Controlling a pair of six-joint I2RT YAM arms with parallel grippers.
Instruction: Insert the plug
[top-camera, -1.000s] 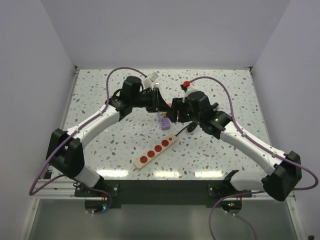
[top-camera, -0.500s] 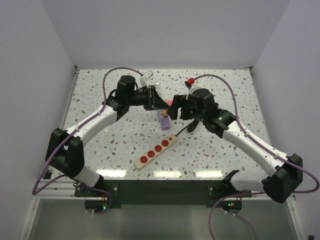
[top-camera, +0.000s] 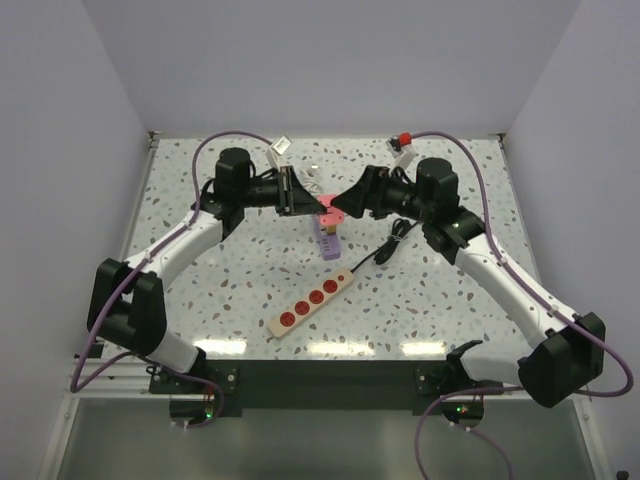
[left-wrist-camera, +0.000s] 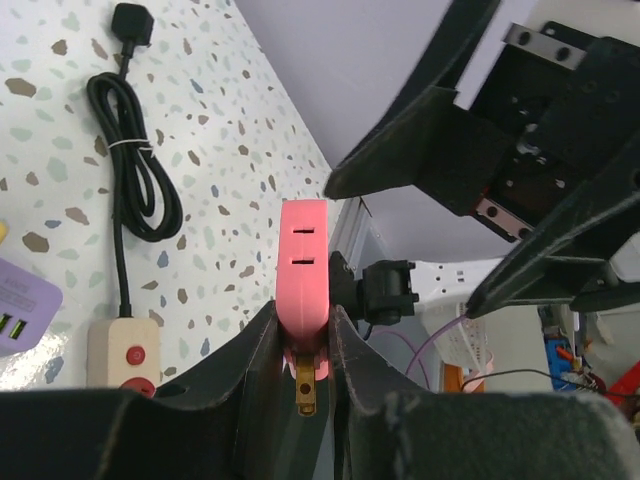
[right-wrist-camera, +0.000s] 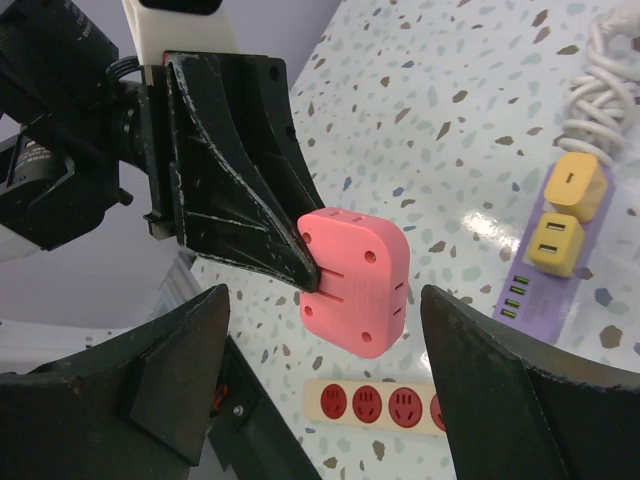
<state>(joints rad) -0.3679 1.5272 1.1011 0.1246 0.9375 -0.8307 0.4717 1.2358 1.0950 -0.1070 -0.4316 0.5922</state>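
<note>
My left tool (top-camera: 312, 200) is pressed together on the pink plug (top-camera: 326, 203), pinching its broad faces and holding it in the air between the two arms, well above the counter (top-camera: 420, 310). On the left wrist view the plug (left-wrist-camera: 302, 265) stands up out of the fingers (left-wrist-camera: 258, 345). A brass prong (left-wrist-camera: 305, 385) shows low down between them, pointing back toward my own wrist. My right tool (top-camera: 347, 198) is spread wide and faces the plug from the other side, near it but not touching. On its wrist view the plug's broad pink face (right-wrist-camera: 355, 283) hangs between its two dark fingers (right-wrist-camera: 175, 365).

I judge the plug to be a light, rigid block of moulded plastic with smooth, somewhat slippery faces. It will not deform, so a grip that is off-centre could let it pivot rather than give. The best hold looks to be across the two flat faces, on the body and away from the prong end, so the prongs stay free to enter a socket.

The cream power strip (top-camera: 312, 302) with its red sockets lies on the counter below, nearer to me. A purple strip (top-camera: 329, 243) carrying yellow chargers sits just beyond it. Neither is held down, so a hard push could skate the strip sideways.
</note>
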